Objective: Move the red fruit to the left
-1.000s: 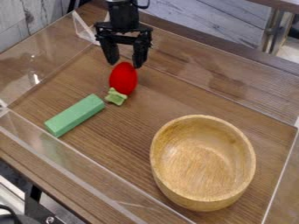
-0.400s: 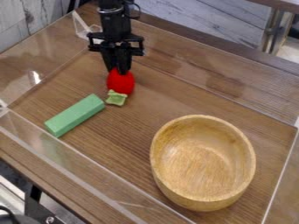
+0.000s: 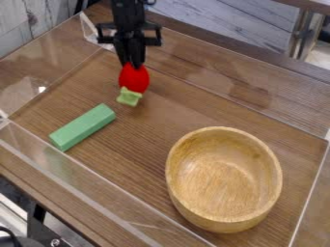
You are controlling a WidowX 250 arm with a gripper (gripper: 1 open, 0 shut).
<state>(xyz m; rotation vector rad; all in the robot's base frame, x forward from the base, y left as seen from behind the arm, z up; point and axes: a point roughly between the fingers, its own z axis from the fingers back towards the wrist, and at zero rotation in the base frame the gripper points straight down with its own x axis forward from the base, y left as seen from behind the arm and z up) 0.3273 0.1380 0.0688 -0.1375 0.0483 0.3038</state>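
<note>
Near the far side of the desk (image 3: 258, 104), we see the end effector (image 3: 131, 66) closed down over the red fruit (image 3: 134, 79), its fingers clamped, as far as we can judge, on the fruit's upper part. The fruit's green cap (image 3: 129, 97) points toward the near edge.

Since the earlier views, the fingers have drawn in: a second ago they stand spread on either side of the fruit, and now they come together around its far end. The fruit's red body shows less than it does then, and its cap sits a little nearer to the arm's base, up the desk. For the task, we take this as the grasp being made; the carry to the left remains, and we want the hold sure before we shift it, since a smooth round fruit could slip out.

Counting up, we have one red fruit with one cap, one green block (image 3: 83, 128) apart from it on the near side, one wooden bowl (image 3: 223, 179) and one end effector. The block and bowl keep their places.
</note>
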